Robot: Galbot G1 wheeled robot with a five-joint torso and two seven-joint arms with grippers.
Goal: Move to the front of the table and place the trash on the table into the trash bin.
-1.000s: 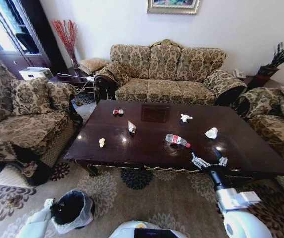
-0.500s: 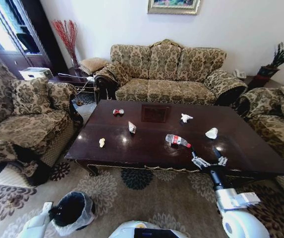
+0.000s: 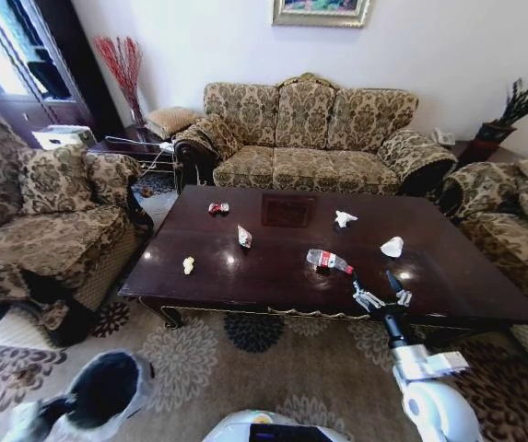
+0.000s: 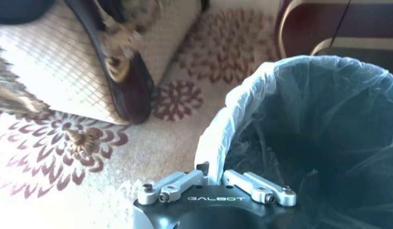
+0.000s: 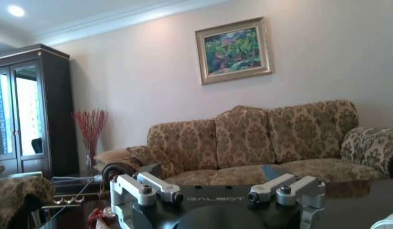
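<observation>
The table point(image 3: 273, 276) is dark glossy wood and carries the trash: a clear bottle with a red label point(image 3: 329, 261), two white tissues point(image 3: 345, 219) point(image 3: 393, 247), a white wrapper point(image 3: 244, 237), a red wrapper point(image 3: 218, 208) and a small yellow piece point(image 3: 188, 265). My right gripper point(image 3: 381, 296) hovers open over the table's near edge, just short of the bottle; its fingers point(image 5: 148, 188) hold nothing. Lifted off the rug at lower left, the trash bin point(image 3: 107, 391) point(image 4: 311, 133) has my left gripper point(image 3: 68, 403) point(image 4: 209, 183) shut on its bag-lined rim.
A dark square mat point(image 3: 288, 210) lies at the table's far middle. A patterned sofa point(image 3: 314, 133) stands behind the table, with armchairs at left point(image 3: 52, 212) and right point(image 3: 512, 221). The patterned rug point(image 3: 273, 368) lies between me and the table.
The trash bin and my left gripper have swung left and nearer to me. My right gripper has crept slightly forward toward the bottle.
</observation>
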